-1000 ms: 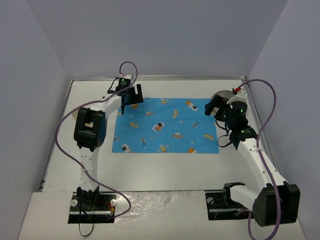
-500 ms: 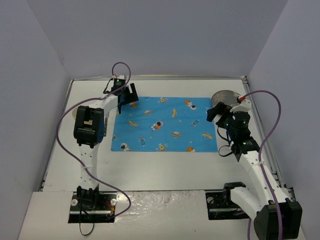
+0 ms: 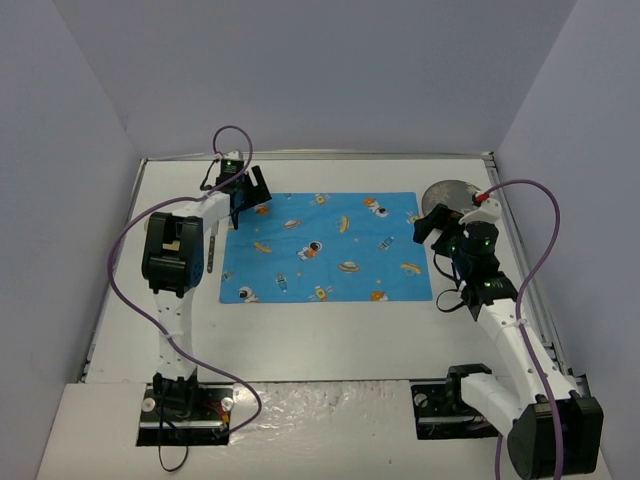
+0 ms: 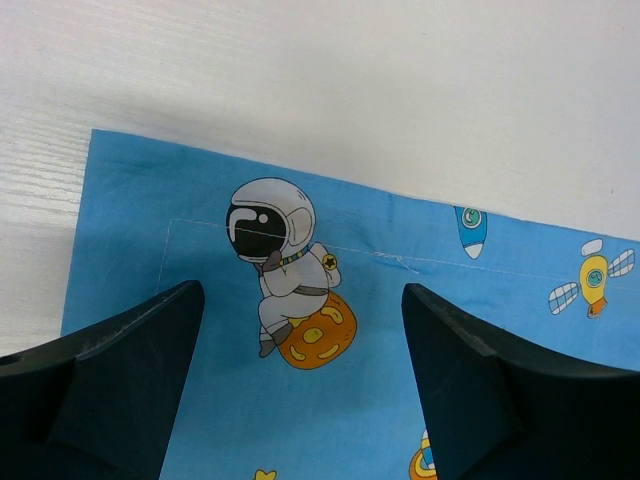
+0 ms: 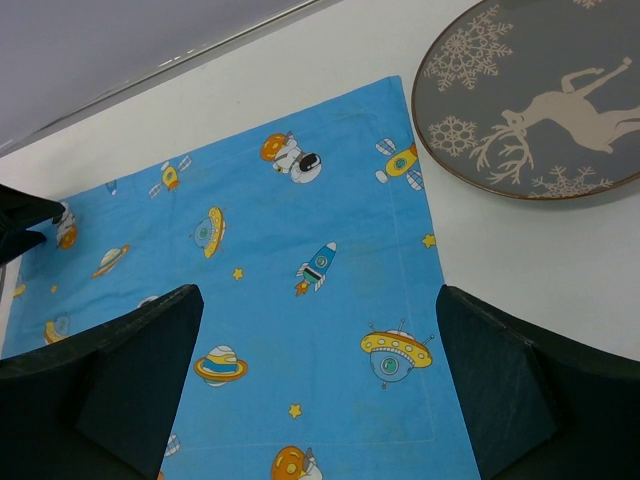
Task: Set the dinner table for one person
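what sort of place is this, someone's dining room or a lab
Probably a robotics lab cell, not a home: left arm and right arm bolted to a white table, bare walls around it, placemat and plate as props.

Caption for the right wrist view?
Open right end effector above the placemat, reindeer plate beside it on the table.

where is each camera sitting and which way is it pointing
Top external: above and behind the bases, looking down on the dinner table, placemat and both arms.
Left wrist: on the left gripper, facing down at the placemat's corner; its open fingers show.
Right wrist: on the right gripper, facing placemat and plate; its open fingers show.
Shared: all three see the placemat.
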### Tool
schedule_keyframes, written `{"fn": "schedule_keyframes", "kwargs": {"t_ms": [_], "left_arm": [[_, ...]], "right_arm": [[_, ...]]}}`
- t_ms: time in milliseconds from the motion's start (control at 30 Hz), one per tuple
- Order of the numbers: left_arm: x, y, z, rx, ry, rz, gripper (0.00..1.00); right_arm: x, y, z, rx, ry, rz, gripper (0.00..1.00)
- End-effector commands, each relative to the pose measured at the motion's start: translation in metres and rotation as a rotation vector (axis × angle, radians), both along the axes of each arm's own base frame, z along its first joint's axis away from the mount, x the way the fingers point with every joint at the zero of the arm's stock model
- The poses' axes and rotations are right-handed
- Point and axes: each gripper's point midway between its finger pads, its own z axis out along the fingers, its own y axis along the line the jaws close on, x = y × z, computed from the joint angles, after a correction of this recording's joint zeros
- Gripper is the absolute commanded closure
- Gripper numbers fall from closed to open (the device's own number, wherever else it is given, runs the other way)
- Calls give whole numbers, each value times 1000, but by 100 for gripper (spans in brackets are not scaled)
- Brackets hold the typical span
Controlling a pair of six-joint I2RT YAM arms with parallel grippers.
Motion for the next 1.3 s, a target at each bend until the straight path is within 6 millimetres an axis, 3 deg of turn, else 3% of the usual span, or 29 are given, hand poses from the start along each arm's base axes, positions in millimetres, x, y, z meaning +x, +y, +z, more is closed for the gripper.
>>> {"fn": "schedule_keyframes", "kwargs": {"t_ms": [0,167,233,467,533,567,633,767,833,900,933,967,1033,1100,1267], "left_arm": [[-15,13,6,-5,43,46,22],[-14,15,37,-5,-5,53,17],[-15,15,62,-5,-44,47,15],[-28,12,159,7,-182,-10,4],[-39,12,177,19,-200,-30,3],[-49,15,201,35,-247,-46,3],[-68,20,223,73,-274,-76,3],[-125,39,257,177,-288,-140,3],[-143,44,258,198,-273,-150,3],[-183,60,277,247,-325,-141,3],[-195,65,279,263,-338,-132,3],[-206,70,268,280,-330,-120,3],[-224,80,274,296,-385,-78,3],[-234,86,252,310,-365,-64,3],[-253,95,222,300,-326,-43,3]], "right_arm": [[12,-11,17,28,-55,-56,0],[13,-16,3,92,-9,-69,0],[15,-19,1,107,-4,-70,0],[12,-55,-13,211,30,-211,0],[11,-61,-21,257,50,-228,0],[12,-70,-21,283,39,-255,0],[14,-78,-31,310,63,-275,0],[18,-93,-42,379,45,-287,0],[18,-101,-48,417,44,-306,1],[22,-110,-53,446,7,-310,3],[24,-114,-59,453,14,-327,5],[26,-119,-68,460,33,-350,5],[33,-124,-72,480,18,-365,7],[38,-125,-86,517,34,-364,8],[59,-129,-95,598,-12,-362,9]]}}
